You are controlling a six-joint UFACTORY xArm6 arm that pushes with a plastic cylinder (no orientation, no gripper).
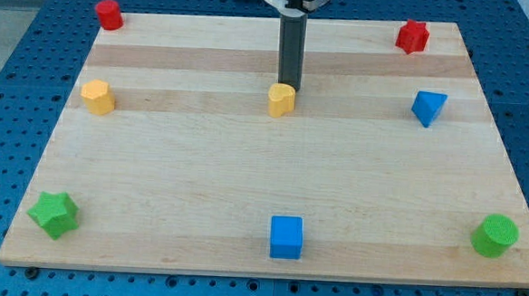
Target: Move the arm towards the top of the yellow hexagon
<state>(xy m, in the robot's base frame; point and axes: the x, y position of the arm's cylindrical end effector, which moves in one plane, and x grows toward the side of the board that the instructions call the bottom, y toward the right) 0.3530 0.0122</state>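
A yellow block [281, 100] that looks heart-shaped sits on the wooden board [199, 181], a little above its middle. My tip [289, 84] stands just at this block's top edge, slightly to its right, touching or nearly touching it. The dark rod rises straight from there to the view's top. A second yellow block [98, 96] lies at the board's left side at about the same height; I cannot make out its exact shape.
A red cylinder [108, 14] is at the top left and a red star [413, 36] at the top right. A blue triangle [428, 108] is at the right. A green star [54, 214], a blue cube [286, 236] and a green cylinder [496, 235] lie along the bottom.
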